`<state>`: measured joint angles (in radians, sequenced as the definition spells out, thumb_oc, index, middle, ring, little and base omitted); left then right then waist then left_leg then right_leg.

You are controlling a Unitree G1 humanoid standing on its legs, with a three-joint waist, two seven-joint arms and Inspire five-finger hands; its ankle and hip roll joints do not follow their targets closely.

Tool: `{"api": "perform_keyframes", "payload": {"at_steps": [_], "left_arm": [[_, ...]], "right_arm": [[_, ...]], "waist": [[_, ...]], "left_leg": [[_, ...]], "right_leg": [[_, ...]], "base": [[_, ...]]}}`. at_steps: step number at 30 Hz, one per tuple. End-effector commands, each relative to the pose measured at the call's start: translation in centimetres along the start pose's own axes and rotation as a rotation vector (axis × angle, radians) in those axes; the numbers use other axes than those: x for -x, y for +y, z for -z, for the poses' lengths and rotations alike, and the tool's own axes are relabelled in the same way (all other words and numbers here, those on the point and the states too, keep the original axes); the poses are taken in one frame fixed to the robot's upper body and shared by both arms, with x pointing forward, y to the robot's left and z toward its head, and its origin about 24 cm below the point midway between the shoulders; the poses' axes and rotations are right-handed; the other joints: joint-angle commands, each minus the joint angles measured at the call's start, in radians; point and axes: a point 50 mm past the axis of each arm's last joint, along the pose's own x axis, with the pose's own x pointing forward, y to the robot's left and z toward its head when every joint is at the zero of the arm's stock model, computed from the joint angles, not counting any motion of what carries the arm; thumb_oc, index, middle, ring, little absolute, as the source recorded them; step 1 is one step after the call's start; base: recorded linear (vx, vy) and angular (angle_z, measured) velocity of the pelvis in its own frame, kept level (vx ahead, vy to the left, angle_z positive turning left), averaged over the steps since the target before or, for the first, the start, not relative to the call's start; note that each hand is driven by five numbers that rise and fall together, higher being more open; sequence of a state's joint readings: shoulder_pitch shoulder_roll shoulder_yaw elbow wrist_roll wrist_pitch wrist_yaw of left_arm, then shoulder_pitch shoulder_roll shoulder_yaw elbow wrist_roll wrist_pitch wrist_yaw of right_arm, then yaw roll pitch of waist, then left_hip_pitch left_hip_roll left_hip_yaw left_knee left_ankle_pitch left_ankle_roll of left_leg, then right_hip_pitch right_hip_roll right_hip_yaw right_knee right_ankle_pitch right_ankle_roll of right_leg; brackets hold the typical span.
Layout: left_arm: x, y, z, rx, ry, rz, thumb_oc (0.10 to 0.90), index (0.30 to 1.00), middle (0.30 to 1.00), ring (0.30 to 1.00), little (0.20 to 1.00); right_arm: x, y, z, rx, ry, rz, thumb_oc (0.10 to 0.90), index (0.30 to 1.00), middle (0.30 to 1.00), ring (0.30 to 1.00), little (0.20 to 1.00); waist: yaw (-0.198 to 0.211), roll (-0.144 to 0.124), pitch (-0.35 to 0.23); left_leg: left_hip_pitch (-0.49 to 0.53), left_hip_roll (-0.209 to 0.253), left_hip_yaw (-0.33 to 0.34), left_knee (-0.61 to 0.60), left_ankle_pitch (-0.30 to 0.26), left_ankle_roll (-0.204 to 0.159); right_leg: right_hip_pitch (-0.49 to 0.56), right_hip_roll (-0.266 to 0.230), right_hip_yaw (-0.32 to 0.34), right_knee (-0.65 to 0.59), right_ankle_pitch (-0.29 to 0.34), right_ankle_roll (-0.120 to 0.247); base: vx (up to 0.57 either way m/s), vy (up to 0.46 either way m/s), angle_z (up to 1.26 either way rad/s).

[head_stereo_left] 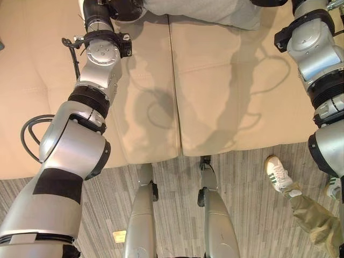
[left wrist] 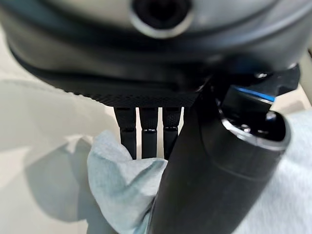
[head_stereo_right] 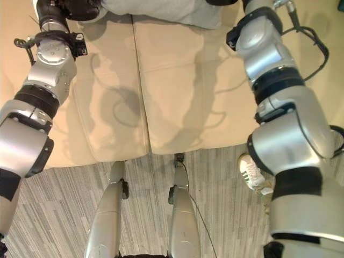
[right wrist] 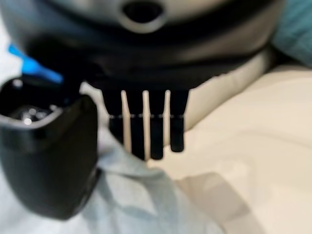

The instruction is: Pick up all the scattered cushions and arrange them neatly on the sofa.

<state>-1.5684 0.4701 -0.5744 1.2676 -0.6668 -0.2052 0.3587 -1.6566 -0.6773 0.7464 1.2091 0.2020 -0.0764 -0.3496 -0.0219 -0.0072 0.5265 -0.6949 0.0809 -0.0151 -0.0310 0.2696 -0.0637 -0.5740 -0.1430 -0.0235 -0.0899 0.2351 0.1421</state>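
A beige sofa (head_stereo_left: pixel 226 91) fills the upper part of the head views, its seat cushions split by a seam, with grey striped carpet (head_stereo_left: pixel 252 215) in front of it.

The left hand (left wrist: pixel 146 129) has its fingers running down behind a raised corner of the pale grey cushion (left wrist: pixel 122 180) while the thumb stands in front of it, so the fabric looks pinched between them. The right hand (right wrist: pixel 146 126) shows much the same: fingers pointing down past the far side of the cushion's edge, thumb on the near side, the cloth apparently nipped between. In the head views the cushion (head_stereo_left: pixel 204 12) lies at the back of the seat, spanning the seam, with both arms reaching up to its two ends.

To the robot's right, a person's shoe (head_stereo_left: pixel 278 174) and trouser leg stand on the carpet, near the sofa's front edge.

The step in hand seems to be setting this cushion in place. To do it well, both ends should be kept level, the cushion pushed squarely against the backrest, and both pinches let go together so it does not twist or slump.
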Motion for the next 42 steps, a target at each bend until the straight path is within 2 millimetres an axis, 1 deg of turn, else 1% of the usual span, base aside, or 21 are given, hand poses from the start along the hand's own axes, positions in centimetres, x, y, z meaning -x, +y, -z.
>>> {"api": "perform_keyframes", "payload": {"at_steps": [1,4,11,12,13,14,15,18,20,23,25,29,33,34,35,36,37,38,39,40,42], "left_arm": [[-0.9,-0.2,-5.3,0.053,-0.162,0.021,0.800,0.900,0.900,0.900,0.900],[-1.2,0.9,-5.4,-0.091,-0.173,-0.003,0.800,0.900,0.900,0.900,0.900],[-1.2,2.3,-4.1,-0.063,-0.136,-0.067,0.800,0.900,0.900,0.900,0.900],[-0.8,2.0,-3.6,-0.122,-0.166,-0.073,0.800,0.900,0.900,0.900,0.900],[-0.7,1.9,-3.4,-0.126,-0.163,-0.073,0.800,0.900,0.900,0.900,0.900],[-0.1,0.8,-1.5,-0.207,-0.148,-0.060,0.800,0.900,0.900,0.900,0.900],[0.0,0.7,-1.3,-0.210,-0.147,-0.059,0.800,0.900,0.900,0.900,0.900],[1.0,-0.5,1.2,-0.250,-0.093,-0.029,0.800,0.900,0.900,0.900,0.900],[1.5,-0.9,2.9,-0.223,-0.016,-0.026,0.800,0.900,0.900,0.900,0.900],[1.4,-0.6,3.2,-0.221,0.003,-0.025,0.800,0.900,0.900,0.900,0.900],[1.2,0.4,3.1,-0.185,0.005,-0.043,0.800,0.900,0.900,0.900,0.900],[2.0,2.2,3.5,-0.087,-0.073,-0.031,0.800,0.900,0.900,0.900,0.900],[5.9,4.5,6.9,-0.032,-0.111,0.022,0.800,0.900,0.900,0.900,0.900],[9.6,5.7,10.4,0.015,-0.041,0.062,0.800,0.900,0.900,0.900,0.900],[9.9,5.7,10.6,0.011,-0.034,0.067,0.800,0.900,0.900,0.900,0.900],[11.6,6.3,12.0,0.033,0.001,0.082,0.800,0.900,0.900,0.900,0.900],[13.9,7.6,13.7,0.010,0.044,0.095,0.800,0.900,0.900,0.900,0.900],[19.1,10.3,17.1,0.019,0.194,0.071,0.800,0.900,0.900,0.900,0.900],[19.1,10.3,17.1,0.019,0.195,0.071,0.800,0.900,0.900,0.900,0.900],[23.2,13.7,19.8,0.022,0.345,-0.020,0.800,0.900,0.900,0.900,0.900],[27.9,16.8,22.6,0.019,0.529,-0.143,0.800,0.900,0.900,0.900,0.900]], "right_arm": [[-0.6,-2.9,0.3,-0.052,0.029,0.117,0.800,0.900,0.900,0.900,0.900],[-0.4,-3.1,1.4,-0.036,0.049,0.117,0.800,0.900,0.900,0.900,0.900],[0.2,-2.7,2.7,-0.070,0.079,0.131,0.800,0.900,0.900,0.900,0.900],[0.7,-2.7,3.9,-0.100,0.108,0.161,0.800,0.900,0.900,0.900,0.900],[0.8,-2.6,4.1,-0.100,0.112,0.160,0.800,0.900,0.900,0.900,0.900],[1.2,-2.3,5.2,-0.162,0.157,0.174,0.800,0.900,0.900,0.900,0.900],[1.3,-2.3,5.3,-0.162,0.160,0.173,0.800,0.900,0.900,0.900,0.900],[2.0,-1.6,6.9,-0.197,0.206,0.157,0.800,0.900,0.900,0.900,0.900],[2.4,-1.0,7.5,-0.166,0.215,0.127,0.800,0.900,0.900,0.900,0.900],[2.6,-0.6,7.6,-0.148,0.214,0.108,0.800,0.900,0.900,0.900,0.900],[2.6,-0.8,7.5,-0.144,0.194,0.111,0.800,0.900,0.900,0.900,0.900],[3.6,-2.3,8.8,-0.235,0.172,0.181,0.800,0.900,0.900,0.900,0.900],[8.1,-2.6,12.3,-0.270,0.142,0.203,0.800,0.900,0.900,0.900,0.900],[12.0,-2.6,15.7,-0.246,0.197,0.186,0.800,0.900,0.900,0.900,0.900],[12.4,-2.5,15.9,-0.243,0.206,0.183,0.800,0.900,0.900,0.900,0.900],[14.3,-2.6,17.7,-0.223,0.253,0.175,0.800,0.900,0.900,0.900,0.900],[16.8,-2.8,19.8,-0.186,0.319,0.157,0.800,0.900,0.900,0.900,0.900],[21.9,-3.4,23.3,-0.091,0.455,0.109,0.800,0.900,0.900,0.900,0.900],[21.9,-3.4,23.3,-0.090,0.456,0.109,0.800,0.900,0.900,0.900,0.900],[26.4,-4.3,26.1,-0.006,0.599,0.073,0.800,0.900,0.900,0.900,0.900],[31.1,-4.4,27.9,0.025,0.737,0.032,0.800,0.900,0.900,0.900,0.900]], "waist": [[-0.002,0.027,-0.111],[0.008,0.034,-0.114],[0.020,0.039,-0.121],[0.022,0.044,-0.124],[0.023,0.042,-0.125],[0.023,0.040,-0.130],[0.025,0.039,-0.131],[0.026,0.033,-0.140],[0.025,0.028,-0.139],[0.026,0.028,-0.136],[0.027,0.031,-0.132],[0.034,0.043,-0.133],[0.035,0.045,-0.159],[0.041,0.048,-0.182],[0.042,0.042,-0.190],[0.044,0.046,-0.195],[0.050,0.046,-0.207],[0.060,0.041,-0.236],[0.060,0.041,-0.237],[0.068,0.037,-0.262],[0.076,0.033,-0.288]], "left_leg": [[0.026,-0.009,-0.032,-0.056,-0.081,-0.090],[0.055,-0.012,-0.034,-0.056,-0.088,-0.088],[0.087,-0.007,-0.039,-0.056,-0.086,-0.085],[0.098,-0.008,-0.041,-0.056,-0.090,-0.083],[0.101,-0.008,-0.041,-0.056,-0.091,-0.083],[0.117,-0.007,-0.041,-0.056,-0.096,-0.081],[0.119,-0.007,-0.041,-0.056,-0.096,-0.081],[0.144,-0.001,-0.041,-0.056,-0.101,-0.080],[0.157,0.004,-0.041,-0.056,-0.099,-0.079],[0.160,0.008,-0.040,-0.056,-0.097,-0.079],[0.158,0.010,-0.042,-0.056,-0.094,-0.081],[0.163,0.007,-0.047,-0.056,-0.096,-0.079],[0.201,0.007,-0.046,-0.056,-0.110,-0.077],[0.224,0.009,-0.046,-0.056,-0.104,-0.072],[0.233,0.006,-0.045,-0.056,-0.121,-0.074],[0.243,0.007,-0.043,-0.056,-0.115,-0.071],[0.263,0.007,-0.042,-0.056,-0.122,-0.069],[0.313,0.007,-0.041,-0.056,-0.146,-0.067],[0.312,0.008,-0.041,-0.056,-0.146,-0.067],[0.344,0.010,-0.043,-0.056,-0.153,-0.065],[0.378,0.013,-0.047,-0.056,-0.160,-0.062]], "right_leg": [[0.117,-0.057,0.031,0.006,-0.156,0.115],[0.142,-0.057,0.030,0.007,-0.166,0.112],[0.178,-0.052,0.027,0.007,-0.173,0.104],[0.190,-0.049,0.028,0.009,-0.181,0.099],[0.193,-0.049,0.027,0.008,-0.181,0.099],[0.207,-0.047,0.029,0.011,-0.190,0.095],[0.209,-0.047,0.030,0.011,-0.190,0.095],[0.230,-0.045,0.028,0.017,-0.199,0.091],[0.240,-0.042,0.030,0.025,-0.209,0.086],[0.243,-0.039,0.030,0.028,-0.211,0.084],[0.243,-0.039,0.028,0.026,-0.209,0.085],[0.253,-0.037,0.028,0.023,-0.211,0.082],[0.286,-0.035,0.022,0.028,-0.226,0.075],[0.307,-0.032,0.015,0.037,-0.225,0.072],[0.319,-0.036,0.012,0.032,-0.238,0.071],[0.326,-0.033,0.011,0.037,-0.235,0.070],[0.346,-0.034,0.005,0.039,-0.242,0.068],[0.401,-0.042,-0.012,0.035,-0.264,0.065],[0.401,-0.042,-0.012,0.035,-0.263,0.065],[0.439,-0.045,-0.027,0.036,-0.277,0.062],[0.478,-0.048,-0.044,0.034,-0.290,0.059]], "base": [[0.00,0.000,0.00],[0.00,0.000,0.00],[0.00,0.000,0.00],[0.00,0.000,0.00],[0.00,0.000,0.00],[0.00,0.000,0.00],[0.02,-0.016,0.04],[0.01,-0.015,0.01],[0.00,-0.013,-0.02],[-0.01,-0.006,-0.01],[-0.04,-0.016,-0.03],[-0.01,-0.003,0.00],[0.06,-0.023,0.00],[0.10,-0.038,-0.01],[0.08,-0.035,0.01],[0.11,-0.045,0.09],[0.20,-0.094,0.10],[0.19,-0.084,0.11],[0.24,-0.118,0.06],[0.15,-0.110,0.13],[0.18,-0.128,0.30]]}}
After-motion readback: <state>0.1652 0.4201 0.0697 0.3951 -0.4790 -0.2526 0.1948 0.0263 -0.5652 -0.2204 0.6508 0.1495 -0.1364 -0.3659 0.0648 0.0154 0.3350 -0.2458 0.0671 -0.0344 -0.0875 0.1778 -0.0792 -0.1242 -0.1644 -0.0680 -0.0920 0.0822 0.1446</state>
